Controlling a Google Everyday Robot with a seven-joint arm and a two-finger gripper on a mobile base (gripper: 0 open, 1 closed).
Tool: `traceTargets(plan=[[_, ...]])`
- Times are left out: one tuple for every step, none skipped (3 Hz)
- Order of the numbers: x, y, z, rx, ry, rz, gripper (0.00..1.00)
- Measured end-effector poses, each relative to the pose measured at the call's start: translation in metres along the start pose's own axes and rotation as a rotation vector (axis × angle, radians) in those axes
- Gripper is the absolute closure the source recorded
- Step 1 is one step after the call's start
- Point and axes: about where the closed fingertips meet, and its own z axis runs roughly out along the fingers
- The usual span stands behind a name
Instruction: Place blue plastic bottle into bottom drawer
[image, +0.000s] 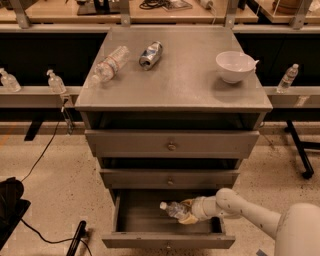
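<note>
Your gripper (186, 214) is down inside the open bottom drawer (150, 241), toward its right half, with the arm (240, 207) reaching in from the right. Its fingers are clamped around the blue plastic bottle (173, 209), which lies roughly on its side with the white cap pointing left toward the middle of the drawer. You can see the bottle's body pinched between the tan fingers, so the grasp has not been let go; whether the bottle touches the drawer floor cannot be told from here. The two drawers above are partly open. On top of the cabinet (175, 95), well apart from your gripper, a clear bottle (110, 64) lies on its side at the left, a crushed can (150, 54) just beside it, and a white bowl (235, 65) sits at the right.
</note>
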Motion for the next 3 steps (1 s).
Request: traceTargets(plan=[[0.0175,-0.0060,0.0110,0.026,-0.003,0.017,0.85],[0.0150,-0.0034,0.0132,0.019,-0.006,0.016,0.54],[0.0138,-0.0016,0.0156,0.015,-0.008,0.016,0.23]])
